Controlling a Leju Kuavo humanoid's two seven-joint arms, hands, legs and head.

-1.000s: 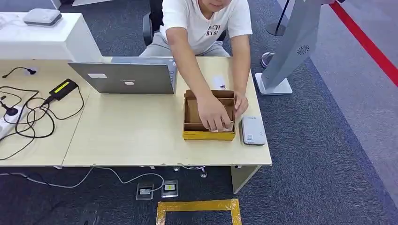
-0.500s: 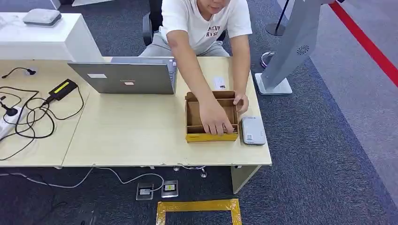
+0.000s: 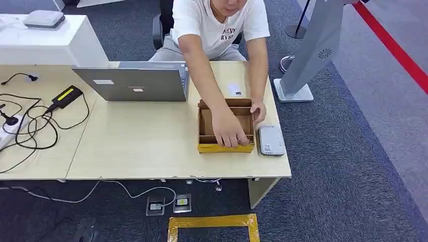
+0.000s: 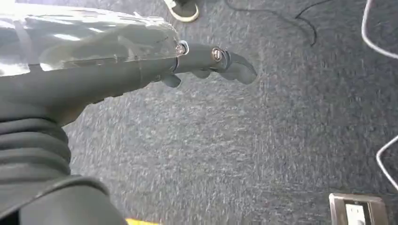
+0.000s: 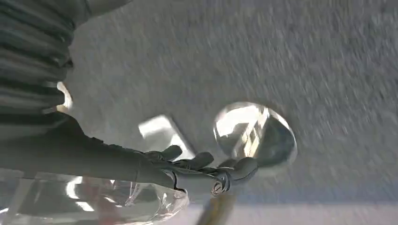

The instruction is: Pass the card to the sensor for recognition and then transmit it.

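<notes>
Both robot hands hang over grey carpet, far from the desk; the left hand (image 4: 206, 63) holds nothing, its fingers loosely extended and apart, and the right hand (image 5: 197, 168) is likewise empty with fingers spread. On the desk (image 3: 136, 146), a person's hand (image 3: 228, 131) reaches into the cardboard box (image 3: 206, 126), just beside the grey sensor (image 3: 271, 139). A white card (image 3: 234, 90) lies past the box, well away from both robot hands.

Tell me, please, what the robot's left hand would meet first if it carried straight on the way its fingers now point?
Probably the grey carpet: the left hand hangs over it with nothing between, though depth is hard to judge.
</notes>
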